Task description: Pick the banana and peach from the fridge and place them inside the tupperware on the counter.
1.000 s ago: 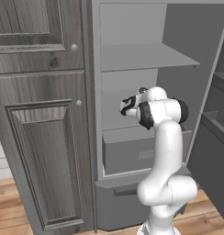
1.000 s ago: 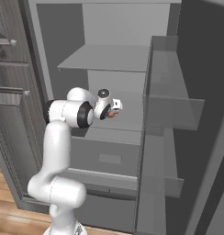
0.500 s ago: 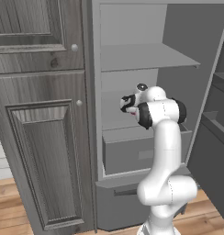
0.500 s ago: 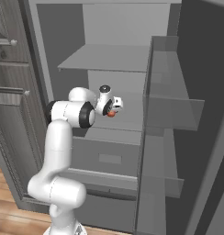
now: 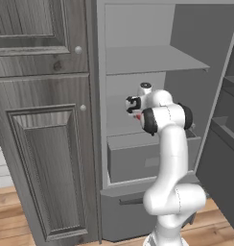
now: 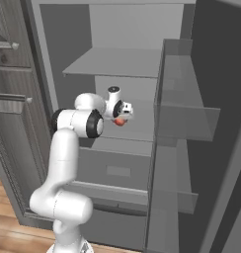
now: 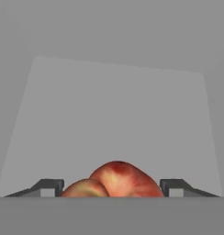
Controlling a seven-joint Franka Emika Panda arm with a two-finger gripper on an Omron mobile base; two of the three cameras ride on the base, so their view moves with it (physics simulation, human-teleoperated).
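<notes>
Pinching one peach (image 7: 117, 180) between its two fingertips, the gripper (image 7: 112, 187) hangs inside the fridge (image 5: 186, 86). One grey shelf (image 6: 112, 62) sits above it.

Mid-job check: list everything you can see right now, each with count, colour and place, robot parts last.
peach: one, red-orange, between the fingertips, inside the fridge above the drawer
fridge: one, grey, open, straight ahead
shelf: one, grey, upper part of the fridge
drawer: one, grey, low in the fridge below the hand
door racks: grey, on the open door at right
cabinets: dark grey wood-grain, round knobs, left of the fridge
floor: light wood, at the bottom
arm: one, white with dark joints, reaching into the fridge
gripper: one, dark fingertips either side of the peach; contact unclear
</notes>
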